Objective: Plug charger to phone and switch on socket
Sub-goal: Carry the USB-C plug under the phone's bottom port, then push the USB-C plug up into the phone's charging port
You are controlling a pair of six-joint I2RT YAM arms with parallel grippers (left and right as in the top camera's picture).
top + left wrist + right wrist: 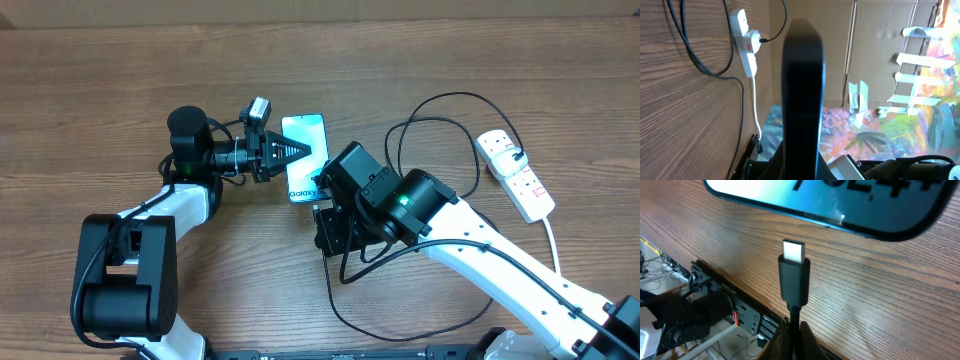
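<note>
Not plugged in yet. Right gripper [792, 330] has its jaws clamped on the charger [794, 275], tip just short of the phone [830, 200] held up in the air [100, 100]. Left gripper [312, 152], jaws clamped on the phone, holds it up. Socket [515, 175] switch is left to do, I reckon.

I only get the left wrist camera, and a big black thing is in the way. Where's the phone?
Observer: From overhead, the phone is held above the table, gripped between the left gripper's fingers.
Operator: Is the charger in yet?
Observer: No. In the right wrist view the charger stops short of the phone's edge, and bare wood shows between them.
Operator: Who's holding it?
Observer: The right gripper, shut on the charger just behind its connector.
</note>
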